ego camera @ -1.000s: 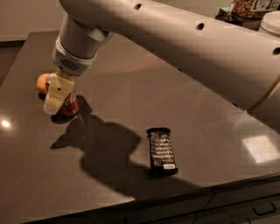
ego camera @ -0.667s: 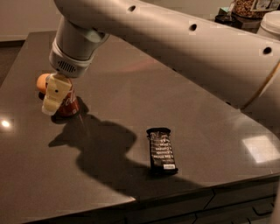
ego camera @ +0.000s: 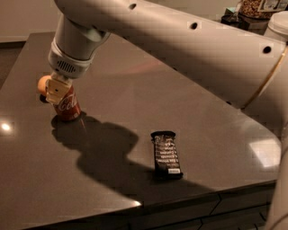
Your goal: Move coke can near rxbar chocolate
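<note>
- Currently the gripper sits at the far left of the table, closing around the upper part of the coke can; the can leans while its base looks to touch the surface, and there is no firm hold yet.
- Chocolate bar lies flat near the front edge, well apart from the can, off to the right and towards the camera.
- Step in hand, as I judge it: carry the can across to the bar. Lift it free of the surface first so it does not drag or tip, and hold it level.
- Set it down just beside the bar, not on it, and keep back from the front edge.
- An orange sits just behind the can on the left, close to the gripper; moving away to the right should avoid knocking it.
- Table between can and bar shows only the shadow of the arm; nothing blocks the path.
- Jar stands at the far right corner, well clear.
</note>
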Tool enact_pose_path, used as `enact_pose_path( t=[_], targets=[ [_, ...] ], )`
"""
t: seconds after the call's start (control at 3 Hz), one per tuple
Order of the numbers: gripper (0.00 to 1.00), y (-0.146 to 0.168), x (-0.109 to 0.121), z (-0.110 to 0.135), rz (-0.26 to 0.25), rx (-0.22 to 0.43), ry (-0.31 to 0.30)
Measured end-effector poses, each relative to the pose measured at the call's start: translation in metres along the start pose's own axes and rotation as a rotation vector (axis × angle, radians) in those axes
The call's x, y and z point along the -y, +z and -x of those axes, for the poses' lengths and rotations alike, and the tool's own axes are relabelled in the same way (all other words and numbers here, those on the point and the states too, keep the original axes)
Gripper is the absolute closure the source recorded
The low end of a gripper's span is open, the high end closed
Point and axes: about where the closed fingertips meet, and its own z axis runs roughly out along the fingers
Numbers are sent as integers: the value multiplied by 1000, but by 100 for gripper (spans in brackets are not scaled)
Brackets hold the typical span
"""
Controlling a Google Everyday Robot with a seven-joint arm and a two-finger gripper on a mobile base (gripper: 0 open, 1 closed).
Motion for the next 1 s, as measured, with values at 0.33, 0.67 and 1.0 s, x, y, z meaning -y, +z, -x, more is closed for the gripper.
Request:
enact_pose_path(
  t=[0.33, 0.67, 1.0],
  targets=[
    [78, -17, 1, -4, -2, 18, 7],
    [100, -58, -2, -28, -9, 47, 25],
    [100, -89, -8, -62, -17, 50, 34]
  ],
)
